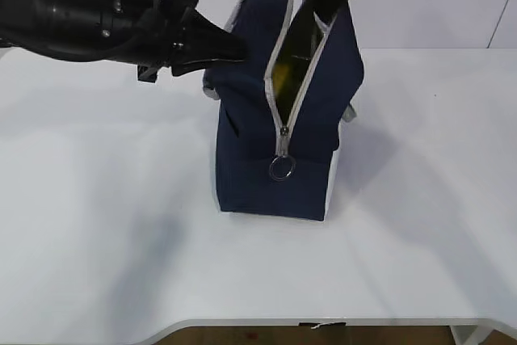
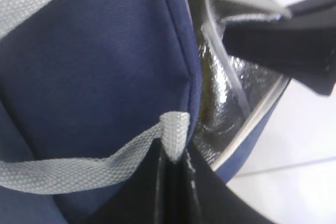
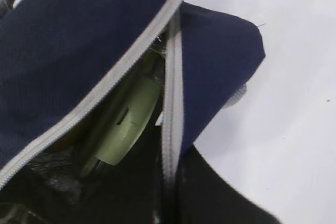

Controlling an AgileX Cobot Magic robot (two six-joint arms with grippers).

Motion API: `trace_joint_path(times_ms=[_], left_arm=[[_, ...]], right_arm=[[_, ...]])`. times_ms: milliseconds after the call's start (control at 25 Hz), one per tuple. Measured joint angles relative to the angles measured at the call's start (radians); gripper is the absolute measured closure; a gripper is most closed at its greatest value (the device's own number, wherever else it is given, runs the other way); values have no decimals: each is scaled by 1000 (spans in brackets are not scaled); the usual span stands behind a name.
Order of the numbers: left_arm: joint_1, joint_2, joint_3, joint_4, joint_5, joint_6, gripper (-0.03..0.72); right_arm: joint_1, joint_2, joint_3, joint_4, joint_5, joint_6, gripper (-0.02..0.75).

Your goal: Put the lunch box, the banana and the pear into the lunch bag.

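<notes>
The navy lunch bag [image 1: 275, 143] stands upright mid-table with its grey zipper open at the top and the ring pull [image 1: 281, 167] hanging on its front. My left gripper [image 1: 230, 46] is shut on the bag's grey webbing handle [image 2: 173, 132] at the left side of the opening. My right gripper [image 1: 323, 2] is shut on the right zipper edge [image 3: 172, 103], holding the mouth apart. The lunch box [image 3: 126, 124] lies inside, its sage-green lid showing. A yellow patch [image 1: 283, 78] shows inside; I cannot tell banana from pear.
The white table [image 1: 105, 224] lies all round the bag. The silver foil lining [image 2: 220, 93] of the bag shows in the left wrist view. A finger of the right gripper [image 2: 283, 38] crosses the top of the opening there.
</notes>
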Motion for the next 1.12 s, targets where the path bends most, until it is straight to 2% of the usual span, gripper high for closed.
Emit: trace_joint_path(times_ms=[320, 640, 760, 840, 1000, 1120], left_arm=[[-32, 0, 0, -34, -88, 0, 676], [-32, 0, 0, -2, -96, 0, 658], [-32, 0, 0, 10, -94, 0, 615], [-32, 0, 0, 19, -80, 0, 561], [-32, 0, 0, 31, -8, 0, 392], [-11, 0, -2, 39, 62, 0, 333]], right_arm=[[0, 0, 12, -117, -8, 113, 731], [0, 0, 12, -106, -9, 136, 716], [0, 0, 12, -105, -23, 137, 631], [0, 0, 12, -105, -25, 137, 512], [0, 0, 12, -105, -32, 137, 275], [0, 0, 12, -107, -32, 137, 210]])
